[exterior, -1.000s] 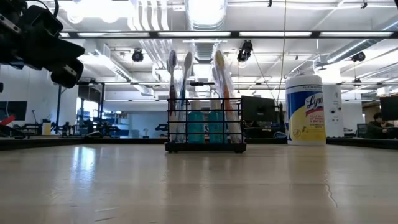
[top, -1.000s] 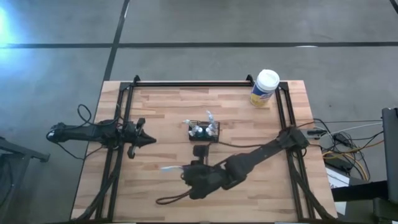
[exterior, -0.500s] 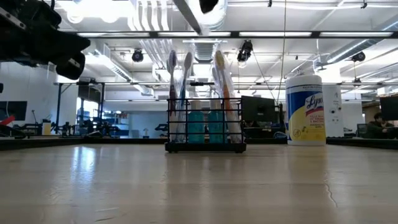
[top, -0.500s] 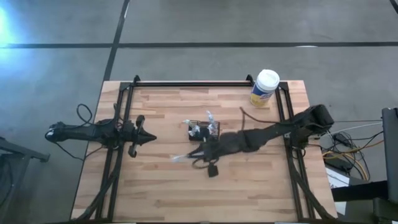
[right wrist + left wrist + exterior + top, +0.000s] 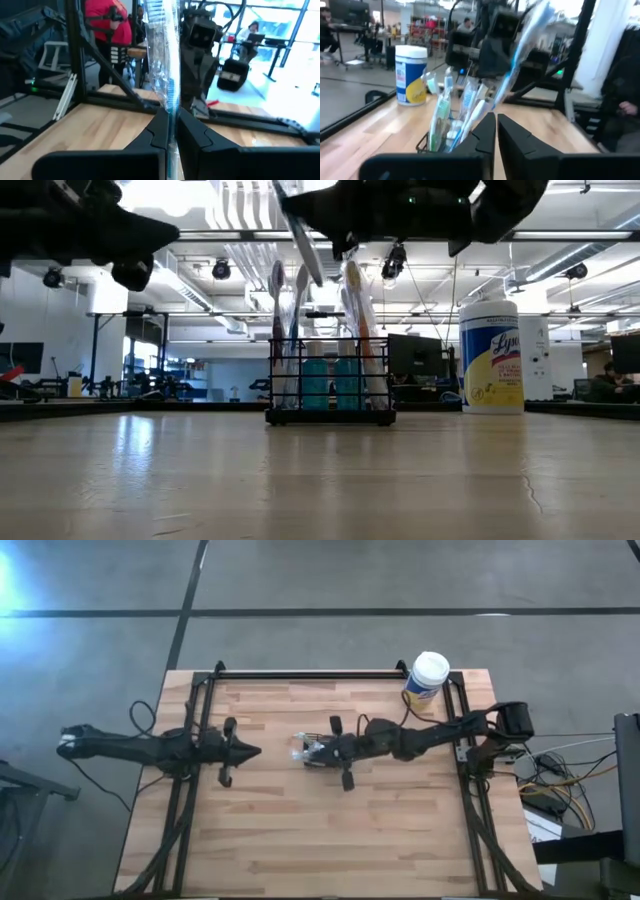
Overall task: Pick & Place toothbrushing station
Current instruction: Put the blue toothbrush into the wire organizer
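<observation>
right wrist view: right pincer (image 5: 171, 131) clamps a toothbrush (image 5: 165, 65); hold it over the basket (image 5: 322, 753) for the left pincer to take; left pincer (image 5: 496, 131) closed, empty.

The right arm, high over the near part of the table a second ago, now stretches across the middle, with the right pincer (image 5: 318, 751) above the black wire basket (image 5: 330, 385). The toothbrush (image 5: 165, 75) it carries has travelled with it and now slants over the brushes in the basket, clamped between the closed fingers (image 5: 194, 134). The left pincer (image 5: 254, 751) has slid a little toward the basket, and its arm lies straighter.
</observation>
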Tool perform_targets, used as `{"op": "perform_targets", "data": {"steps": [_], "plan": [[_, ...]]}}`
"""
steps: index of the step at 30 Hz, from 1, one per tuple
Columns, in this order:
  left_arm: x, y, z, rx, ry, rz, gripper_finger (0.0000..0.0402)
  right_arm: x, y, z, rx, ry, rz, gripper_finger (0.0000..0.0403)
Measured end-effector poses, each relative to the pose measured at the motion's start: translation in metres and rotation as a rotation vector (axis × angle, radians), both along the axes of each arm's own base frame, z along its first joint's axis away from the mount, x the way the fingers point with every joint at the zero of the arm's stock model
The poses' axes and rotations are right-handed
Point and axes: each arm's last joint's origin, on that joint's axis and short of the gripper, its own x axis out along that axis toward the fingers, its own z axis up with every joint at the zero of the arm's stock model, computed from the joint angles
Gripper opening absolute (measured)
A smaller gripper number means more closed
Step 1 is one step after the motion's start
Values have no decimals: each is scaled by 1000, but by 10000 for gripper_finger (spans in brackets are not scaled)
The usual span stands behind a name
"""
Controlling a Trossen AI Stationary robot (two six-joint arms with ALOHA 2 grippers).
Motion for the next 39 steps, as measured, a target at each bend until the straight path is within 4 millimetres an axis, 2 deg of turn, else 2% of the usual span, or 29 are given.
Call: {"op": "perform_targets", "data": {"steps": [6,11,16,20,29,39], "plan": [[27,-3,25,123,19,2,65,3,1,10,-15,-24,4,13],[55,-6,40,186,80,-14,140,3,-1,11,-22,-32,0,13],[79,-9,63,254,56,-28,217,3,-1,11,-23,-30,-1,13],[91,-13,76,288,11,-88,254,4,-1,12,-38,-43,-5,13],[101,-14,86,305,-39,-117,251,4,-2,15,-72,-78,-47,13],[104,-15,88,296,-103,-130,204,4,-3,16,-73,-87,-85,13]]}}
